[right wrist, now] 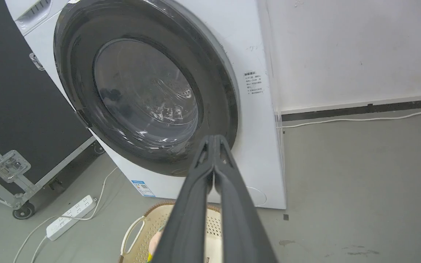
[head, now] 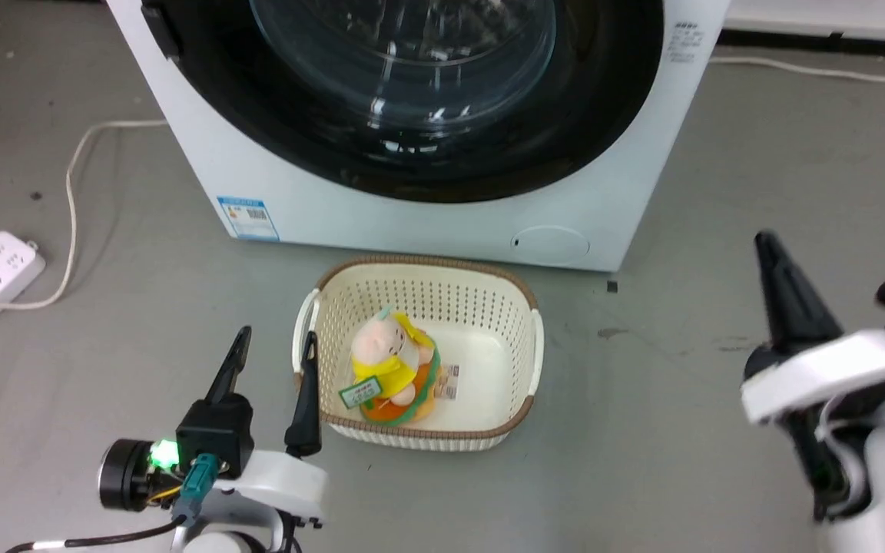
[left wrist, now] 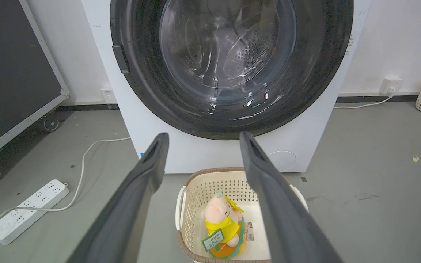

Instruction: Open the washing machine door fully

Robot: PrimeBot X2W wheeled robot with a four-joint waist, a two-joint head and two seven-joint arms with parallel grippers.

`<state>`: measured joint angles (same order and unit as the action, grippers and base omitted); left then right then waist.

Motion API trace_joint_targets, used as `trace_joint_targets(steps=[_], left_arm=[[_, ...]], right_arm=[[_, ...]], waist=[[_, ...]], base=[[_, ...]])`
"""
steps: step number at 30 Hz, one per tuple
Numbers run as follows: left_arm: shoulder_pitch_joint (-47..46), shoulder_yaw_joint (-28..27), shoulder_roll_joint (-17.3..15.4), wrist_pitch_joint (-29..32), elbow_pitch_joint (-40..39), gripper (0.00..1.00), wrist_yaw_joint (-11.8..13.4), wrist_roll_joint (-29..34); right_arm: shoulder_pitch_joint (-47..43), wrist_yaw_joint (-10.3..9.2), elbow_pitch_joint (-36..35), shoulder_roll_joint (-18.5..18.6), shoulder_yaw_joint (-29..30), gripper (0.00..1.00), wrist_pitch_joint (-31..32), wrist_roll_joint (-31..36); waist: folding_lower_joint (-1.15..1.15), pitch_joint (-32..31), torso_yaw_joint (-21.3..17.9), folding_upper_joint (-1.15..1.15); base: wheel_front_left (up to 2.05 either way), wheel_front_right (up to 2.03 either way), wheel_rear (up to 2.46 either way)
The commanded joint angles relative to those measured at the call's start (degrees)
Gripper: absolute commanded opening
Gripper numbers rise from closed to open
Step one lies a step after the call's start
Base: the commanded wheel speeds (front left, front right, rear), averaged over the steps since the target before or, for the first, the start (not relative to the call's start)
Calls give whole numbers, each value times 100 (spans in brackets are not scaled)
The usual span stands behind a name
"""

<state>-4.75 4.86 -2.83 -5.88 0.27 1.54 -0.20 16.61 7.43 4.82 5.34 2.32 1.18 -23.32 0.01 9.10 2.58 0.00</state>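
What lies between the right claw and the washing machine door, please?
Between the right claw and the door is bare grey floor and the machine's white front, seen in the head view; the basket stands aside.

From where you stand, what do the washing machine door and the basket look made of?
The washing machine door: glossy black ring, probably plastic, around a clear dome, likely glass, since it reflects light and shows the perforated drum behind. The laundry basket: matte cream plastic by its moulded holes; brown rim looks woven.

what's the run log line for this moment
washing machine door closed | left gripper open, empty | right gripper shut, empty
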Motion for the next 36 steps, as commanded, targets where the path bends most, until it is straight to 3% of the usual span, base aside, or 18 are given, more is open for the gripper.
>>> trace_joint_targets(steps=[1, 9, 27, 36], left_arm=[[-85, 33, -7, -60, -18, 100, 32, -45], [-251, 178, -5, -155, -45, 100, 80, -77], [-568, 513, -4, -370, -147, 100, 271, -215], [-744, 797, -4, -514, -174, 100, 427, -341]], right_arm=[[197, 3, 53, 9, 55, 0, 45, -146], [1056, 3, 616, -23, 540, 0, 437, -882], [3574, 4, 2462, 46, 1521, 0, 1219, -1843], [5145, 4, 4021, 554, 2058, 0, 1969, -2270]], waist=[[-1, 73, 44, 0], [-1, 402, 197, 0], [-1, 1132, 618, 0], [-1, 1478, 897, 0]], base=[[0, 0, 0], [0, 0, 0], [0, 0, 0], [0, 0, 0]])
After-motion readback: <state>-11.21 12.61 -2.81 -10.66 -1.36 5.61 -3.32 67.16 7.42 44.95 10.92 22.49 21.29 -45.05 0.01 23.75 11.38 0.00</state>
